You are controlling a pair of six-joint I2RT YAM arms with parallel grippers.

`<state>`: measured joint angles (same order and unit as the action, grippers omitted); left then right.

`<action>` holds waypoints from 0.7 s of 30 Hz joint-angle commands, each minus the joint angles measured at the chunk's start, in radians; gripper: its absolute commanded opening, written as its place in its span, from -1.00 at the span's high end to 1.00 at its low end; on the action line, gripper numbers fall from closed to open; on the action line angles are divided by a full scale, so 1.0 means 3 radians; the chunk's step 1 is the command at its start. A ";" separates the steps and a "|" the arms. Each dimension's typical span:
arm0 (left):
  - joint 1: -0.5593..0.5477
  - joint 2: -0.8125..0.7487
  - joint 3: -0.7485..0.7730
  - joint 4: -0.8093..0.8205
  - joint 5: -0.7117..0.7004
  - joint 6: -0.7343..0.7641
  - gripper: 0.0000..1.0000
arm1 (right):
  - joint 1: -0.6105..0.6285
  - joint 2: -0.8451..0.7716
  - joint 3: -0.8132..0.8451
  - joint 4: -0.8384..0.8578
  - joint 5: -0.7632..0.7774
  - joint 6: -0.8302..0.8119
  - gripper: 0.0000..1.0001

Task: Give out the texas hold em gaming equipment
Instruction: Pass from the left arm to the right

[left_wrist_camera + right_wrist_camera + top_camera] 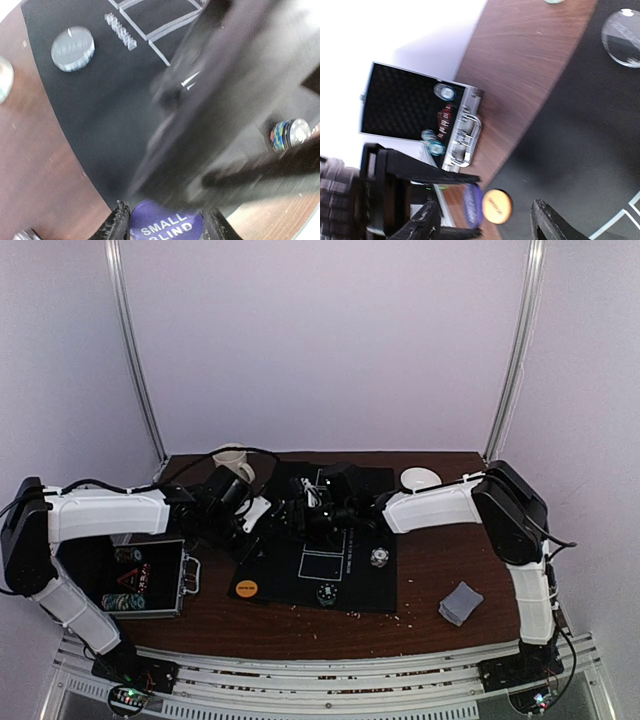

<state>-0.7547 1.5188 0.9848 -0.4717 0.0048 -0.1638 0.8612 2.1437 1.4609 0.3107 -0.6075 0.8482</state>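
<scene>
My left gripper is shut on a blue "SMALL BLIND" button disc, held upright between its fingers above the black mat. My right gripper is open and faces it. In the right wrist view the blue disc shows edge-on between the right fingers, apart from them. An orange disc lies at the mat's near left corner. A chip stack and a pale button sit on the mat. A grey card deck lies on the table at the right.
An open metal case holding chips stands at the left, also in the right wrist view. A white mug and a white bowl stand at the back. The two arms meet over the mat's far left part.
</scene>
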 commanded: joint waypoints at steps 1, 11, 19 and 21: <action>-0.0005 -0.0095 0.0143 0.0246 -0.0122 0.0326 0.22 | -0.0019 0.0155 0.0208 0.0287 -0.0297 0.0274 -0.27; -0.0008 0.0006 0.0304 0.0305 -0.0098 0.0476 0.22 | -0.0016 0.0299 0.0326 0.0263 -0.0480 0.0330 -0.04; -0.0005 0.0086 0.0377 0.0281 -0.0151 0.0530 0.22 | -0.0015 0.0396 0.0409 0.0258 -0.0543 0.0355 0.17; -0.0005 0.0101 0.0400 0.0280 -0.0173 0.0537 0.21 | -0.0016 0.0420 0.0431 0.0263 -0.0559 0.0368 0.29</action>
<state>-0.7547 1.5356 1.0618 -0.4240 -0.0303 -0.0227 0.8555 2.2391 1.5612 0.3763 -0.7399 0.9501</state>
